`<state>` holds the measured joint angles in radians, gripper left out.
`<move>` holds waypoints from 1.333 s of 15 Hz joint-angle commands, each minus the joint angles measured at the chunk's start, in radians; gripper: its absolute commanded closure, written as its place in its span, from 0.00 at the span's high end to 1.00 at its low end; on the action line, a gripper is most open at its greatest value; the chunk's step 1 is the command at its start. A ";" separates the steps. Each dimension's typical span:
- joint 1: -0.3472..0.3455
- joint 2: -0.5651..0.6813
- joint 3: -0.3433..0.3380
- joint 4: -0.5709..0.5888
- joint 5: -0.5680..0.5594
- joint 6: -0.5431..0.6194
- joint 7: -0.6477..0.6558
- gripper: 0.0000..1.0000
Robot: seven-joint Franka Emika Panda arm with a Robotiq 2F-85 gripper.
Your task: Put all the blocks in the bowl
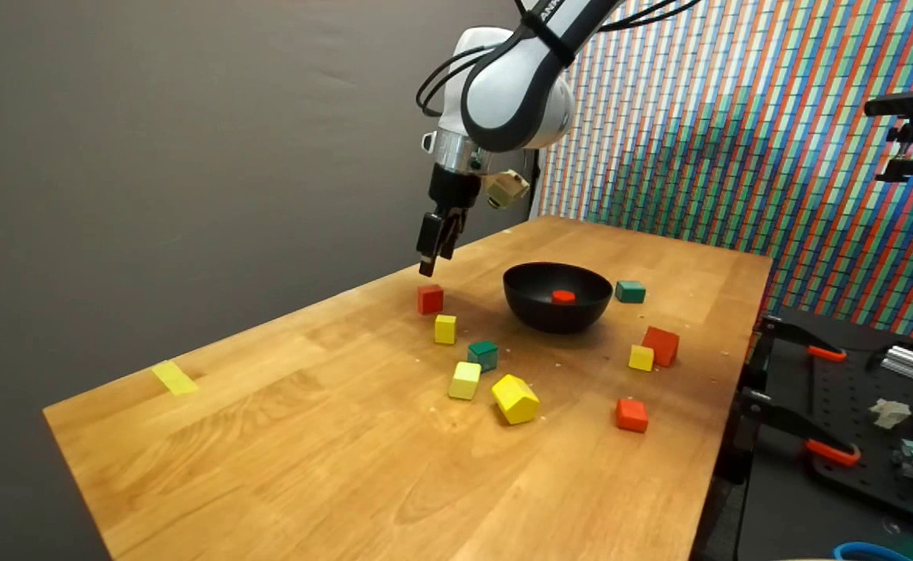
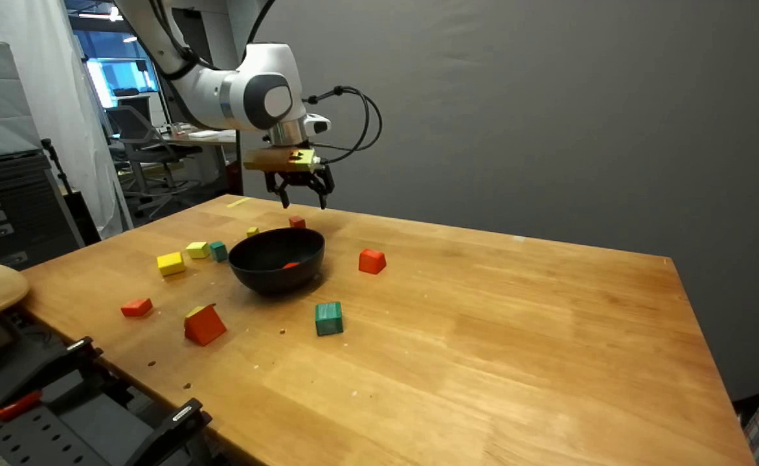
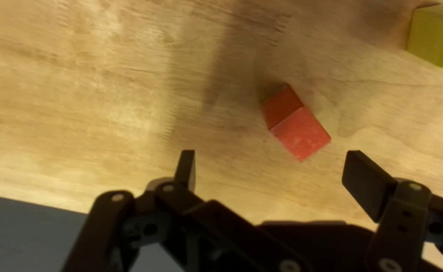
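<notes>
While the dark fingers (image 3: 367,185) hang wide apart above a small red cube (image 1: 430,299), a round black bowl (image 1: 554,319) stands to the cube's right in an exterior view, a red block (image 1: 563,297) inside it; a dark green block (image 1: 630,292) lies right of the bowl. Nearer on the light-brown wooden desk (image 1: 269,467) lies a yellow block (image 1: 445,329); nearer still, a second green block (image 1: 483,356).

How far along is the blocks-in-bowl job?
Early stage. Done: at least one red piece sits in the black bowl, whose floor is partly hidden. In hand: nothing held; the gripper is open and raised near a red block, likely the next pick. Left: on the table, an exterior view shows four red blocks, that one included, four yellow blocks and two green blocks.
</notes>
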<state>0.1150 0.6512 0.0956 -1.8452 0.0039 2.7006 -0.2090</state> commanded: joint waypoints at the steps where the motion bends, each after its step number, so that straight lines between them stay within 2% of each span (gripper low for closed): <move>1: 0.047 0.149 -0.039 0.234 -0.065 -0.150 0.082 1.00; 4: 0.058 0.209 -0.032 0.338 -0.086 -0.259 0.079 1.00; 5: 0.061 0.212 -0.028 0.360 -0.092 -0.314 0.067 0.96; 8: 0.068 0.173 -0.029 0.362 -0.142 -0.448 0.029 0.98; 11: 0.063 0.148 -0.028 0.352 -0.179 -0.522 0.013 1.00; 20: 0.051 0.230 -0.001 0.453 -0.154 -0.518 0.012 1.00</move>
<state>0.1736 0.8315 0.0852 -1.4725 -0.1551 2.1926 -0.1841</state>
